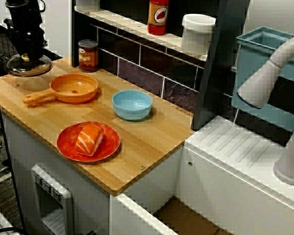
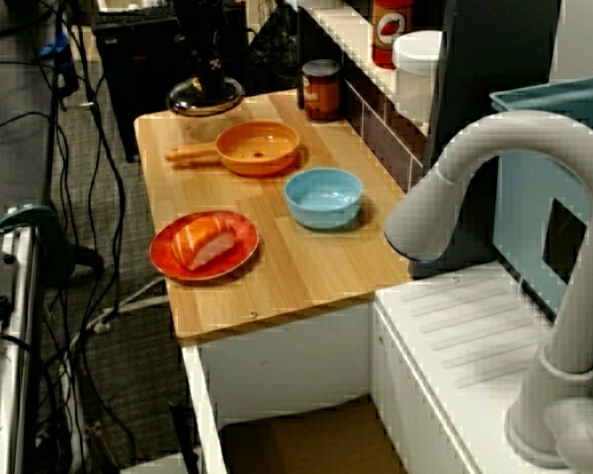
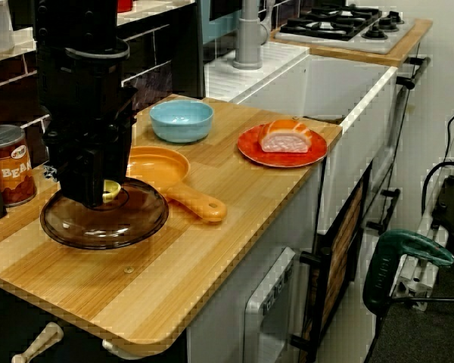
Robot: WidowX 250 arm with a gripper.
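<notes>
- I am gripping the glass lid by its yellow knob. My gripper is standing straight over it with the fingers pressed in from both sides, since the knob is the only part narrow enough to pinch.
- I am holding the lid level, dome up, over the end corner of the wooden counter. In the view from the counter's end its rim is sitting very low, and I cannot tell whether it is touching the wood or just clear of it.
- In the high view over the counter, the orange pan is lying just beside the lid at about 4 o'clock. It is uncovered and nothing is showing inside it. Its handle is pointing toward 8 o'clock, past the lid's rim.
- From the pan, the blue bowl is sitting at 4 o'clock and the bean can at 1 o'clock, against the tiled wall.
- The red plate is lying at 6 o'clock from the pan, near the front edge. It is carrying a salmon piece, well apart from my fingers.
</notes>
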